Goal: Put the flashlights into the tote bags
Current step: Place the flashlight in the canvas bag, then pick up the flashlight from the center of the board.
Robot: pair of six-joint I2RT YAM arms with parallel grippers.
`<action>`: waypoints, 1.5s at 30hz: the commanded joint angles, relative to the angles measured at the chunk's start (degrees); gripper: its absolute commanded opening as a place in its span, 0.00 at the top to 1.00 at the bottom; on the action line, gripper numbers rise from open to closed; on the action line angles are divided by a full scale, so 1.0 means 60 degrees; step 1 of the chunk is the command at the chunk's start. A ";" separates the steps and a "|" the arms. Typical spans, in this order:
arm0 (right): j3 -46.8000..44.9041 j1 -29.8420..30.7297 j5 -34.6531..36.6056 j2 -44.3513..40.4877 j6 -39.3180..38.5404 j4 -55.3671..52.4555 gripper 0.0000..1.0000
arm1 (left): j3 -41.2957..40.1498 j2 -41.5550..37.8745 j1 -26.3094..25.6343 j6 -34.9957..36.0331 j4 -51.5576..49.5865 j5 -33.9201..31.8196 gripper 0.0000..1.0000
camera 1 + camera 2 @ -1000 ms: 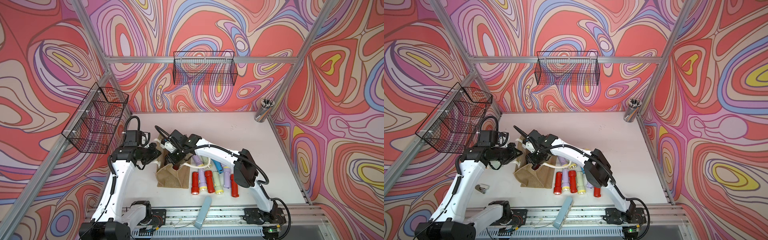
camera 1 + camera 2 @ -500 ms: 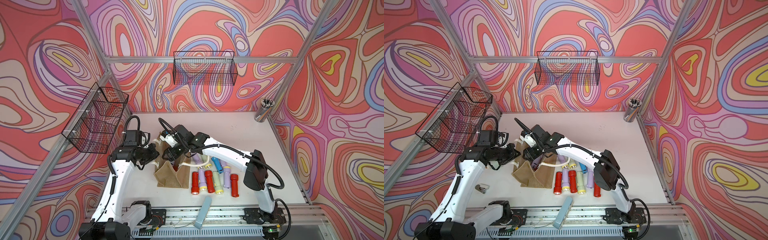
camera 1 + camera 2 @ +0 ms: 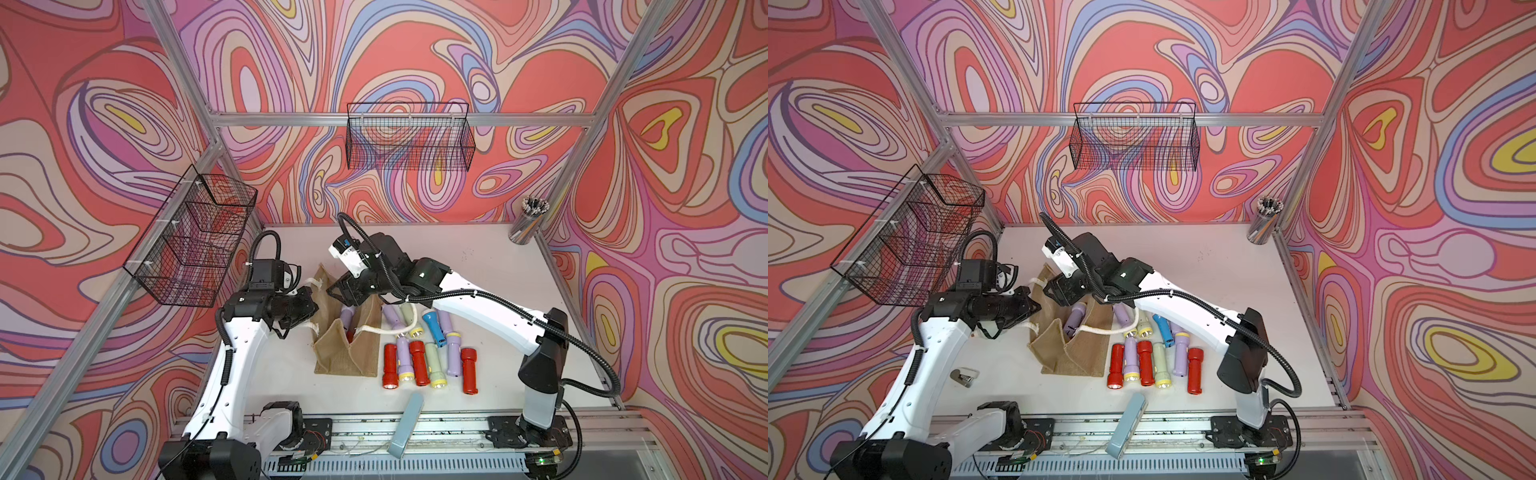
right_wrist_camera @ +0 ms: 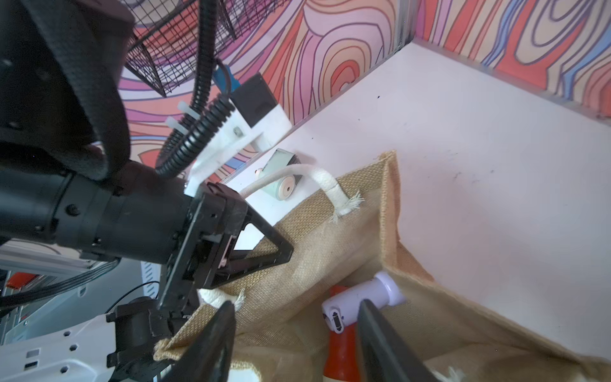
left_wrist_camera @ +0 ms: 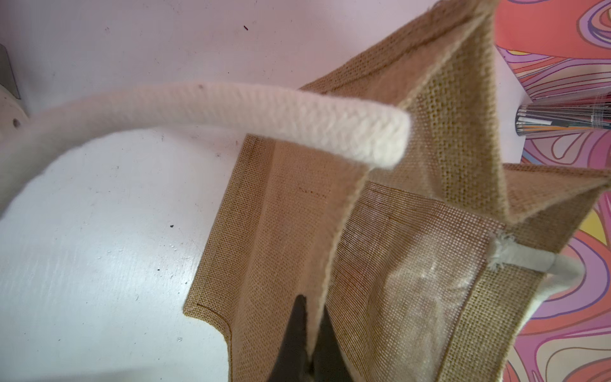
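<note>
Treat the tote bag (image 3: 348, 358) as soft goods: coarse tan woven burlap, boxy, with stitched hems, creased walls and thick white braided rope handles (image 5: 231, 109). It stands on the smooth white table (image 3: 478, 257) with its mouth spread open. The left gripper (image 5: 310, 330) is clenched on the hem of the left wall, both black fingers pressed flat against the cloth. The right gripper (image 4: 294, 330) hangs over the mouth with its fingers parted, grasping nothing. Below it a lilac flashlight (image 4: 360, 297), a glossy plastic cylinder, leans inside the bag on top of a red flashlight (image 4: 340, 347). The other flashlights (image 3: 417, 361) lie just beside the bag on the right arm's side, packed barrel to barrel, and one handle drapes across the nearest of them. Note the flat grey-blue bar (image 3: 405, 424) overhanging the table's front edge. Your widest open tabletop lies between the bag and the shiny pen cup (image 3: 525, 224) in the far corner. Black wire baskets (image 3: 409, 141) hang on the walls above.
</note>
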 commanded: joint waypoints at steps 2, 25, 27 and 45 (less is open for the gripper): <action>-0.0505 -0.0066 0.1116 -0.0826 -0.0142 -0.0105 0.39 | 0.0210 0.0070 0.0055 0.0040 -0.0064 0.0027 0.97; -0.3733 -0.2012 0.3858 -0.4629 0.2592 -0.2134 0.41 | 0.0247 -0.0504 0.0063 -0.0231 -0.0142 -0.0947 1.00; -0.3982 -0.2305 0.3828 -0.4759 0.2966 -0.2494 0.42 | 0.0243 -0.0521 0.0063 -0.0267 -0.0144 -0.0967 1.00; -0.6547 -0.3332 0.3178 -0.6097 0.5903 -0.6557 0.42 | 0.0390 -0.0268 0.0070 0.0013 -0.0320 -0.0637 1.00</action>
